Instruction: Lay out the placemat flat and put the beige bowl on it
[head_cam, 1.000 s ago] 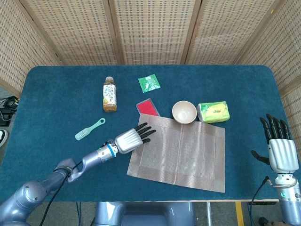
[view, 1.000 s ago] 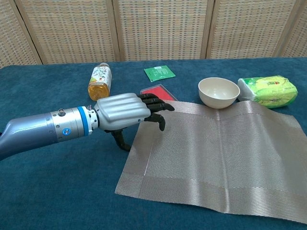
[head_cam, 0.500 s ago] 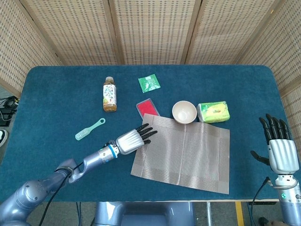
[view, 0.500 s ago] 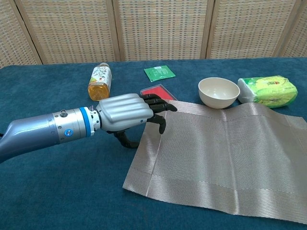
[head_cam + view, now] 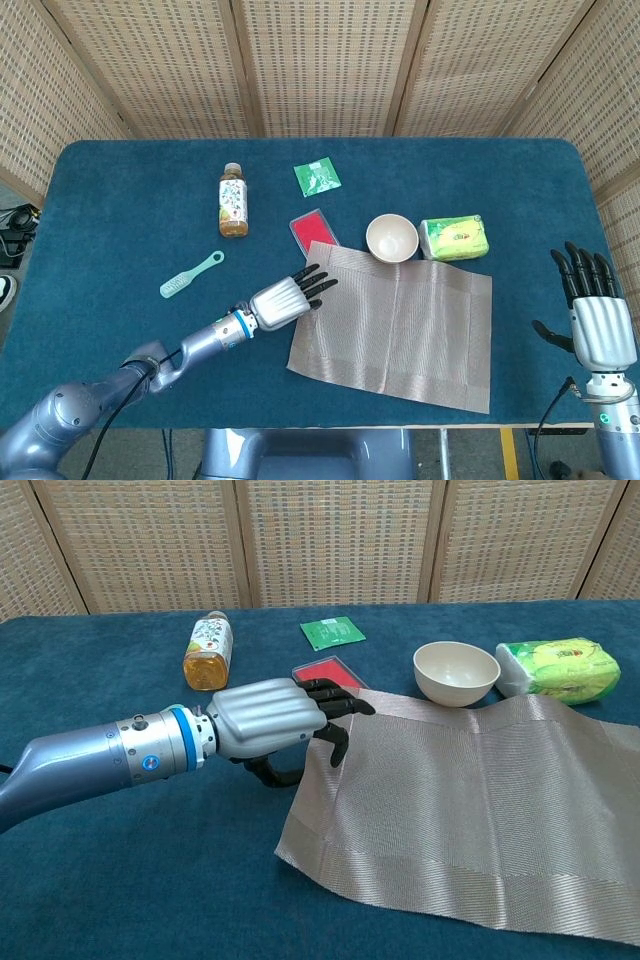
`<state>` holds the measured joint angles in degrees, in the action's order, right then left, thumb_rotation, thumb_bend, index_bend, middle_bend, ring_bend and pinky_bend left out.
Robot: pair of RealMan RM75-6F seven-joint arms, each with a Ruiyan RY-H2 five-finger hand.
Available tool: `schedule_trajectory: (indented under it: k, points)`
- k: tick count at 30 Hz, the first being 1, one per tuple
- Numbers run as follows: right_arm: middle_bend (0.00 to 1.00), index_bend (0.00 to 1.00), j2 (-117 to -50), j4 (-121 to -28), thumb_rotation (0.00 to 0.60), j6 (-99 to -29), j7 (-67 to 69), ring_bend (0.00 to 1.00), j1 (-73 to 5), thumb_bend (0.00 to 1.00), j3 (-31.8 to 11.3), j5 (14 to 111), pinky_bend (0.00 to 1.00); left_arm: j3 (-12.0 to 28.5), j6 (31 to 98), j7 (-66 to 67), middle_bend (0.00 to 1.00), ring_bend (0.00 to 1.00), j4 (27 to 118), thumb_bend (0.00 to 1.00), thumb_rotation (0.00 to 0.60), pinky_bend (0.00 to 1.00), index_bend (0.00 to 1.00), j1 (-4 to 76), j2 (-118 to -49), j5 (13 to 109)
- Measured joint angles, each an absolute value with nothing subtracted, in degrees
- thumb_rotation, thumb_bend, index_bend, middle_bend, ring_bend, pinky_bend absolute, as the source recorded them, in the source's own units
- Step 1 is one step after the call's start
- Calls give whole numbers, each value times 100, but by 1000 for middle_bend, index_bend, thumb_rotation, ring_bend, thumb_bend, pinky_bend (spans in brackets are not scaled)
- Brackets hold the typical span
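The woven grey placemat [image 5: 400, 330] [image 5: 460, 800] lies spread flat on the blue table, near the front edge. Its far edge touches or nearly touches the beige bowl [image 5: 391, 238] [image 5: 456, 672], which stands upright and empty just behind it. My left hand [image 5: 285, 298] [image 5: 265, 718] reaches in from the left with its fingers stretched out and spread, their tips pressing on the mat's far left corner. The thumb curls below, beside the mat's left edge. My right hand [image 5: 590, 310] hangs off the table's right side, fingers straight forward and apart, holding nothing.
A red card [image 5: 312, 228] [image 5: 325, 668] lies just behind the mat's left corner. A green tissue pack [image 5: 455, 238] [image 5: 555, 667] sits right of the bowl. A tea bottle [image 5: 232, 202] [image 5: 207, 650], a green packet [image 5: 317, 177] and a mint brush [image 5: 190, 274] lie further left.
My left hand has slid right, and the placemat has moved right and turned slightly with it. The bowl and my right hand have stayed put.
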<state>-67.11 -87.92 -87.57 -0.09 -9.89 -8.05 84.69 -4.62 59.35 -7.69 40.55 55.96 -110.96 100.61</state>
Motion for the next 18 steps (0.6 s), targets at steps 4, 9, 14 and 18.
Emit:
schedule_trajectory:
  k: [4,9,14,18]
  points:
    - [0,0,-6689,-8835,600,-8790,8,0,-972,0,-805,8513,0,-482,5908,-761,0,0,4075,451,600,0,413,5580,-11128,10034]
    - [0,0,-6665,-8875,600,-8818,23,0,-952,0,-806,8552,0,-485,5891,-783,0,0,4056,451,600,0,483,5566,-11177,10002]
    - [0,0,-6655,-8894,600,-8831,31,0,-942,0,-806,8581,0,-470,5881,-833,0,0,4027,451,600,0,582,5559,-11226,9962]
    - [0,0,-6643,-8910,600,-8847,48,0,-933,0,-809,8602,0,-441,5888,-829,0,0,3974,458,600,0,644,5549,-11280,9926]
